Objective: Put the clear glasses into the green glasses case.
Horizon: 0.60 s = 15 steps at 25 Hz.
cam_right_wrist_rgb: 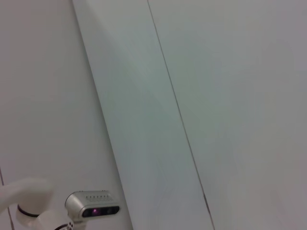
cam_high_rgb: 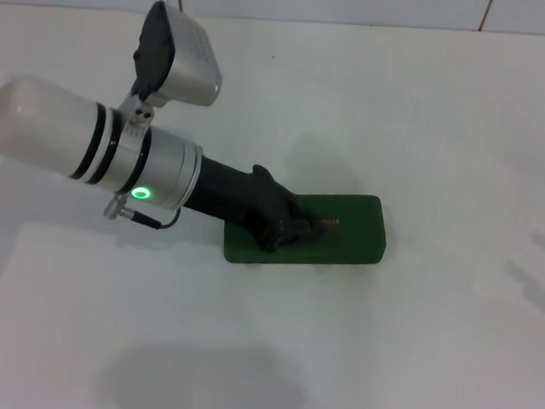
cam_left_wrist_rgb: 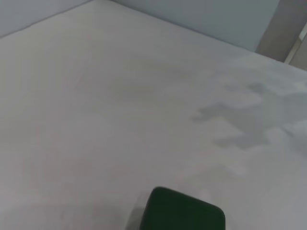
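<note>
The left gripper [cam_high_rgb: 294, 227], black and matte, is seen pressed on the closed lid of the green glasses case [cam_high_rgb: 350, 231]; its grasp cannot be told. The case, a smooth rounded-cornered slab with unreadable gold lettering, lies at the centre of the head view on the white table [cam_high_rgb: 428, 122].

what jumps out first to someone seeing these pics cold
The green glasses case stands out most, dark and closed on the white table near the middle of the head view. The left claw reaches in from the robot's left and rests on the case's lid at its left part. A green light glows on that arm's wrist; no glasses are visible.
</note>
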Tool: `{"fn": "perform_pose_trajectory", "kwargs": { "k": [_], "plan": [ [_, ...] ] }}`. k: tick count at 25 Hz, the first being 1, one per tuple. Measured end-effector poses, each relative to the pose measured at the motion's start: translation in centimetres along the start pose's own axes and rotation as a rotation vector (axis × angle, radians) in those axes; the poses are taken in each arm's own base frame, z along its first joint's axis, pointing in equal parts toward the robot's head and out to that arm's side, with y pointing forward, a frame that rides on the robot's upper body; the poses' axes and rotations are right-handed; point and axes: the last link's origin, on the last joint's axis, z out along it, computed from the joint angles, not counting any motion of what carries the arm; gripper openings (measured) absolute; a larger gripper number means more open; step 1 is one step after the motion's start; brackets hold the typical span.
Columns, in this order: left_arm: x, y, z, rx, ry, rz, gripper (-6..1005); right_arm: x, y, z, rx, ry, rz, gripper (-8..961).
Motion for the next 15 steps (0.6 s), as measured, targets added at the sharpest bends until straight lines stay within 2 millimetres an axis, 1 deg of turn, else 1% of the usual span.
{"fn": "perform_pose_trajectory", "kwargs": {
  "k": [4, 6, 8, 11, 14, 15],
  "plan": [
    [-0.5, 0.4, 0.0, -0.015, 0.013, 0.005, 125, 0.0, 0.0, 0.1, -0.003, -0.004, 0.004, 569],
    [-0.2, 0.8, 0.0, -0.036, 0.029, 0.017, 125, 0.0, 0.0, 0.1, -0.002, -0.003, 0.002, 569],
    [0.6, 1.3, -0.2, -0.070, 0.060, 0.040, 126, 0.1, 0.0, 0.0, -0.002, 0.000, -0.001, 571],
    [1.8, 2.4, -1.5, -0.136, 0.126, 0.087, 127, 0.4, -0.1, 0.5, -0.017, 0.033, 0.000, 573],
    [2.4, 4.0, -3.3, -0.213, 0.237, 0.126, 128, 1.1, -0.1, 1.8, -0.063, 0.087, 0.002, 576],
    [2.4, 4.5, -3.9, -0.231, 0.276, 0.136, 161, 1.3, 0.0, 2.2, -0.083, 0.103, 0.000, 577]
  ]
}}
